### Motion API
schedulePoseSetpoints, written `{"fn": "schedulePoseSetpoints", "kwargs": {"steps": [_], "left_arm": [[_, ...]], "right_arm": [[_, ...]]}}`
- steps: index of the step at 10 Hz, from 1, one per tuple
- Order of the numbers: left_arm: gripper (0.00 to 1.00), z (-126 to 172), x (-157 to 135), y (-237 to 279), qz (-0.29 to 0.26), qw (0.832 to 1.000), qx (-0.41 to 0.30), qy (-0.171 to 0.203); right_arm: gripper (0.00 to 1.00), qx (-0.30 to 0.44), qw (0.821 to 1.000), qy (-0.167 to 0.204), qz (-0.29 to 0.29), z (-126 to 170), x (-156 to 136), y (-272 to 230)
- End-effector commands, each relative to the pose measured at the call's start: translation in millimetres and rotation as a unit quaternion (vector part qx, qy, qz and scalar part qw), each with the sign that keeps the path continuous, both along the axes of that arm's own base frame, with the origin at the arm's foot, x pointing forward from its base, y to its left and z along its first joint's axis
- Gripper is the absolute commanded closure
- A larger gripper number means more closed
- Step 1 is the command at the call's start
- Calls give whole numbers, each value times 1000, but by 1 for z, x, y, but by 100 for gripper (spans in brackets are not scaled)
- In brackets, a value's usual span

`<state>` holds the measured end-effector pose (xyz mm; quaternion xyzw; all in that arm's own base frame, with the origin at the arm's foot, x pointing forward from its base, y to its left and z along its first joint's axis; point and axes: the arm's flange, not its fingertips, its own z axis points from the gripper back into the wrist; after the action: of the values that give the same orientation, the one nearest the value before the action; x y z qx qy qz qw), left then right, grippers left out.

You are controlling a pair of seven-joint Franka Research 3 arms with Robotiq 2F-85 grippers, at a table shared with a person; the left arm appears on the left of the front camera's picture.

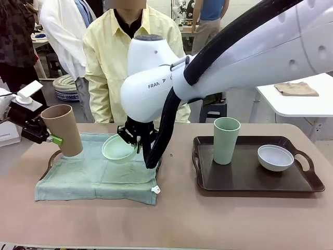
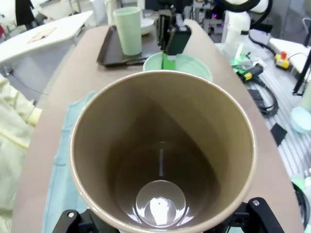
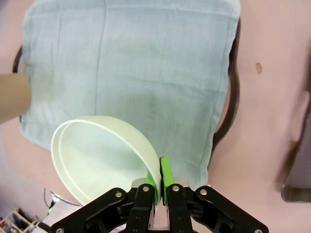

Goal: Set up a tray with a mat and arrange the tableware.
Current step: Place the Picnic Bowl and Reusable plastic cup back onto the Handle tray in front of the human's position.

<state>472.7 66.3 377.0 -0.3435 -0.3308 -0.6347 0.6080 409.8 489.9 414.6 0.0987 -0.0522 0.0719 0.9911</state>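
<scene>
My right gripper [image 3: 160, 180] pinches the mint bowl [image 3: 102, 155] by its rim, tilted, with the mat [image 3: 146, 63] just beneath. My left gripper [image 1: 56, 138] clasps the tan tumbler [image 1: 62, 127], which leans over the mat's left end.

A robotics lab — floor cables [image 2: 265, 97], emergency-stop button [image 2: 282, 57], white worktable [image 1: 307, 104].

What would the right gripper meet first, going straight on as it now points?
Probably the pale green cloth mat on the dark tray; the right gripper, shut on the mint green shallow bowl, points down at it. The bowl's lower edge may touch first.
</scene>
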Motion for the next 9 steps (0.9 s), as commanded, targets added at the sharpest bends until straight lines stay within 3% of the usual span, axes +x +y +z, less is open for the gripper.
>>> {"fn": "schedulePoseSetpoints", "kwargs": {"steps": [1, 5, 9], "left_arm": [[15, -7, 19, -7, 16, 999, 7, -30], [15, -31, 39, -24, 11, 999, 9, -34], [15, -47, 39, -26, -2, 1000, 10, -15]], "right_arm": [[95, 23, 1000, 6, 11, -12, 5, 0], [95, 36, 999, 10, 13, -40, 22, -5], [95, 35, 999, 10, 6, -61, 36, -12]]}}
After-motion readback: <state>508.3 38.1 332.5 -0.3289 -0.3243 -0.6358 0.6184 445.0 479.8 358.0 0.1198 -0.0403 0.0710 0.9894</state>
